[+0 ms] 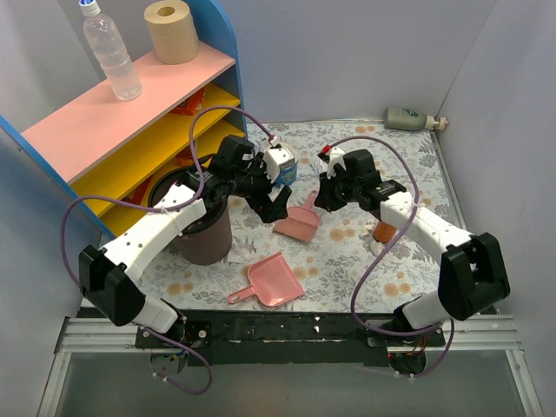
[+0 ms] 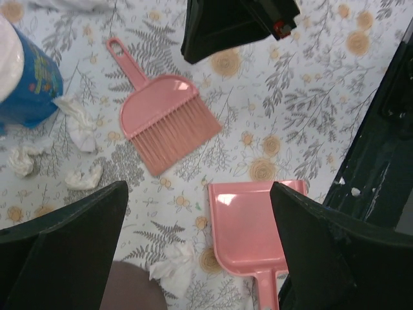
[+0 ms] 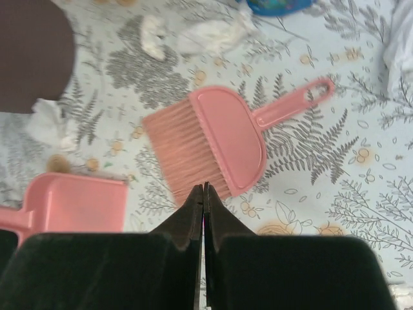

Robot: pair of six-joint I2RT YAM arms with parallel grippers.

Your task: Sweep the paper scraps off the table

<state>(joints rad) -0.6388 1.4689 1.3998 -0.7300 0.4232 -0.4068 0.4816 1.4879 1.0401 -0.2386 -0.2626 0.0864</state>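
Pink brush (image 3: 213, 139) lies on the bench (image 2: 310, 97) among paper scraps (image 2: 80, 129); right tool (image 3: 204, 187) shut and empty over it, left tool (image 2: 199, 190) wide open, empty

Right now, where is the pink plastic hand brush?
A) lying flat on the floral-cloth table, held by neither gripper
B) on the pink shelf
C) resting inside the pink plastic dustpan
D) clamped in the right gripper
A: the pink plastic hand brush lies flat on the floral-cloth table, apart from the pink plastic dustpan; the right gripper is shut on nothing and the left gripper stands open, empty.
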